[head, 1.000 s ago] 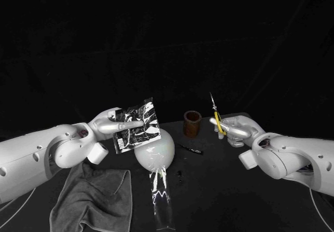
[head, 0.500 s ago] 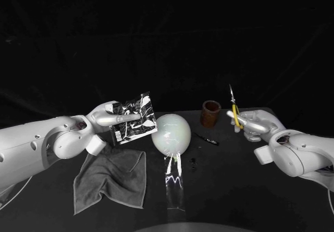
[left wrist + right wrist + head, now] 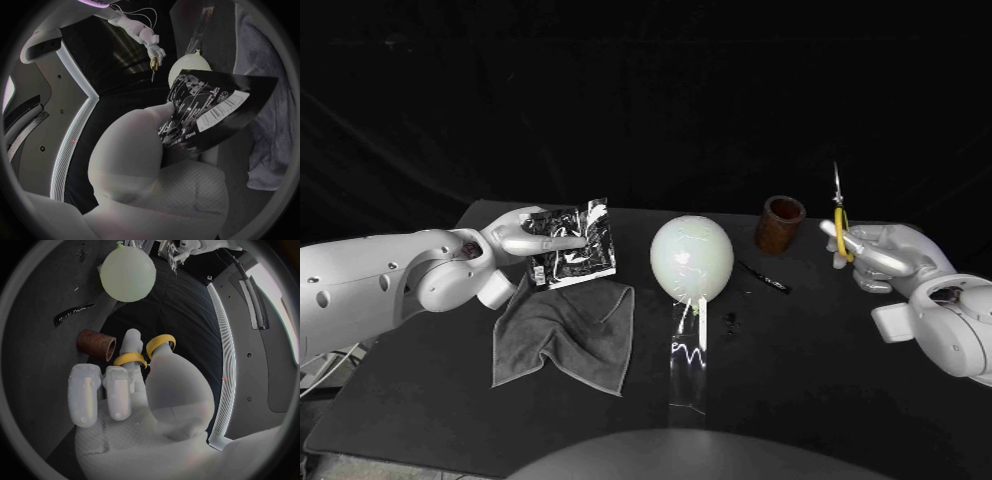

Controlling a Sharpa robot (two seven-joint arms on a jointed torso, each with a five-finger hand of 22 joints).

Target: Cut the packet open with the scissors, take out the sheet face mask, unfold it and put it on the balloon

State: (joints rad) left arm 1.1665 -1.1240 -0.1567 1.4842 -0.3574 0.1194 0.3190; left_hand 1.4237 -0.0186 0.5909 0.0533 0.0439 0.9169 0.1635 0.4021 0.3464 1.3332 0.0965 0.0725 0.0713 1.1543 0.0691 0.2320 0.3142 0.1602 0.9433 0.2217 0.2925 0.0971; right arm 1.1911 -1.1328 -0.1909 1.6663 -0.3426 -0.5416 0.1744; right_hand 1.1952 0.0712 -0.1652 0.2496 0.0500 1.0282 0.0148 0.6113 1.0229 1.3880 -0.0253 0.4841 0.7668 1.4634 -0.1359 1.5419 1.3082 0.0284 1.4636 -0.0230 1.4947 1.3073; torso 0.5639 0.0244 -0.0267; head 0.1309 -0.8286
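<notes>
Left hand (image 3: 531, 238) holds packet (image 3: 574, 256) beside balloon (image 3: 692, 258); right hand (image 3: 884, 255) grips scissors (image 3: 839, 215).

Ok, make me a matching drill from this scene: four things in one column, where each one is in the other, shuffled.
1 packet
2 scissors
3 balloon
4 grey cloth

A in the right hand, blades up
B lying crumpled on the table
C in the left hand
D mid-table, no hand on it

Pairs: 1-C, 2-A, 3-D, 4-B
</notes>
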